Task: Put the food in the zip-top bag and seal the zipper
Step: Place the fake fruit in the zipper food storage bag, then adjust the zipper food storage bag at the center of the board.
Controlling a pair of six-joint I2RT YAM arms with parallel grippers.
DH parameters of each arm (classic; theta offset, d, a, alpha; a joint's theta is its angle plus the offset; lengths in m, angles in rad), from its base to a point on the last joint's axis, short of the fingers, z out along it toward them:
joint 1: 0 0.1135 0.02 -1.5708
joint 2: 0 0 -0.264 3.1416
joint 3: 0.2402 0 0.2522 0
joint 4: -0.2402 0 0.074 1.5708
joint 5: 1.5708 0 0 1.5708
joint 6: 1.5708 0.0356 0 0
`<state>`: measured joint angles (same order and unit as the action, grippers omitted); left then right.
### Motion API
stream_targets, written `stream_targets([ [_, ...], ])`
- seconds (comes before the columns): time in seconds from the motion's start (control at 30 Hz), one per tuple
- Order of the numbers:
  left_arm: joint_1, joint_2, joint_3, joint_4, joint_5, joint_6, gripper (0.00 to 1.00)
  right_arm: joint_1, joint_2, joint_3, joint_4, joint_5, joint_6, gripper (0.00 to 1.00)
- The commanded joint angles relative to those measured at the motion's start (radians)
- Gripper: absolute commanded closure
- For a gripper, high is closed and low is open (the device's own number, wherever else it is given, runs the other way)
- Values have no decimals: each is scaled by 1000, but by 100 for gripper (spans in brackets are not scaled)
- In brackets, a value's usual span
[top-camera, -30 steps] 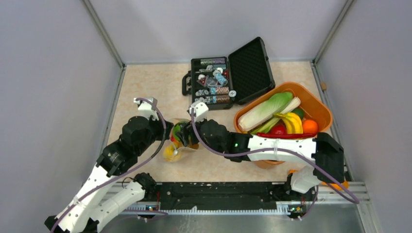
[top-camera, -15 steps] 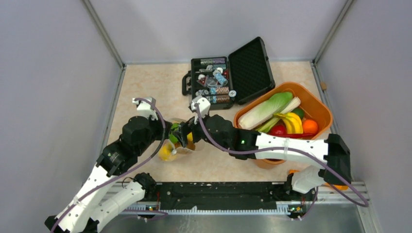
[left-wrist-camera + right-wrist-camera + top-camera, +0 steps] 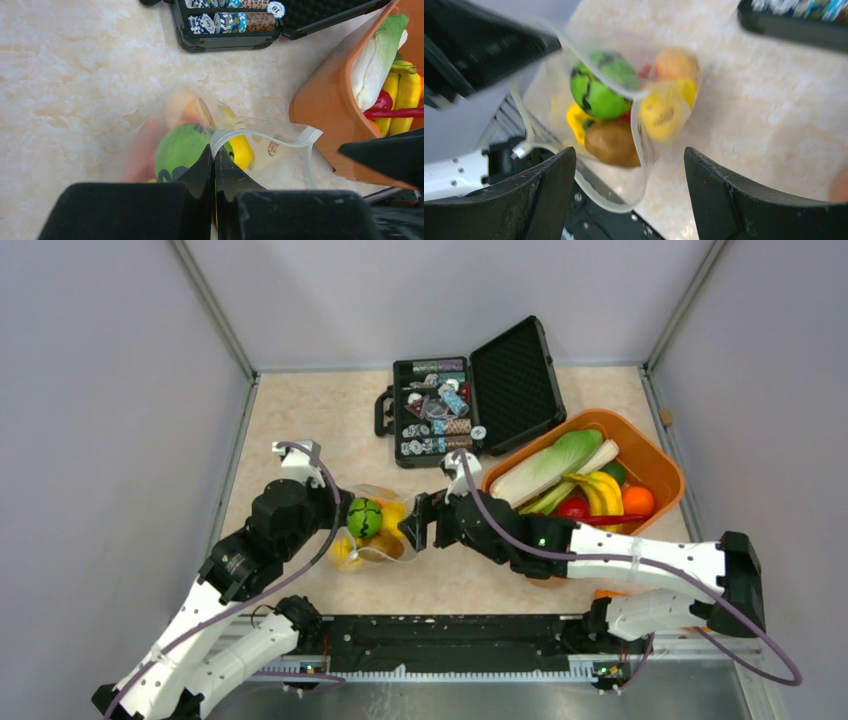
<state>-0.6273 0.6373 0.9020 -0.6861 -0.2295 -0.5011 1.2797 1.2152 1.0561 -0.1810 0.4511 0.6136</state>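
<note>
The limp bag (image 3: 272, 157) is clamped at its stiffer zipper (image 3: 265, 139) by the left end effector (image 3: 214, 156). The right end effector (image 3: 629, 155) is spread empty.

- Left arm (image 3: 205, 612): white lower links peppered with small dark screw holes, bulky black round joint housings higher up.
- Right arm (image 3: 650, 558): same build, long white link with dark dots, black elbow block, black shoulder housing.
- Green LED (image 3: 541, 539) lit on the right forearm's black section.
- Purple-grey cables (image 3: 600, 559) running along both arms in loose loops.
- White camera mounts (image 3: 302, 460) on each wrist.
- Left gripper (image 3: 214, 155): matte black fingers (image 3: 195, 175), wedge-shaped, flat faces.
- Right gripper (image 3: 628, 150): black fingers (image 3: 734, 200), broad and faintly speckled.
</note>
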Motion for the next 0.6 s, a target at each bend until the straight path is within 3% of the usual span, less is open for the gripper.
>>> stream_targets([
  [0.0,-1,-2,19,68,-2,-16,100,7,42,-67,17,-152,121,23],
  [0.2,-1,0,20,74,5,-16,100,17,128,-46,-32,-45,168,33],
  [0.3,0,-6,20,72,3,-16,100,18,127,-48,-31,6,192,49],
  [0.43,-1,-9,18,68,2,-16,100,18,98,-44,18,8,128,90],
  [0.5,0,-11,19,69,16,-8,100,17,95,-17,-12,28,78,99],
  [0.57,-1,-14,20,79,49,12,98,11,92,18,-45,40,17,100],
])
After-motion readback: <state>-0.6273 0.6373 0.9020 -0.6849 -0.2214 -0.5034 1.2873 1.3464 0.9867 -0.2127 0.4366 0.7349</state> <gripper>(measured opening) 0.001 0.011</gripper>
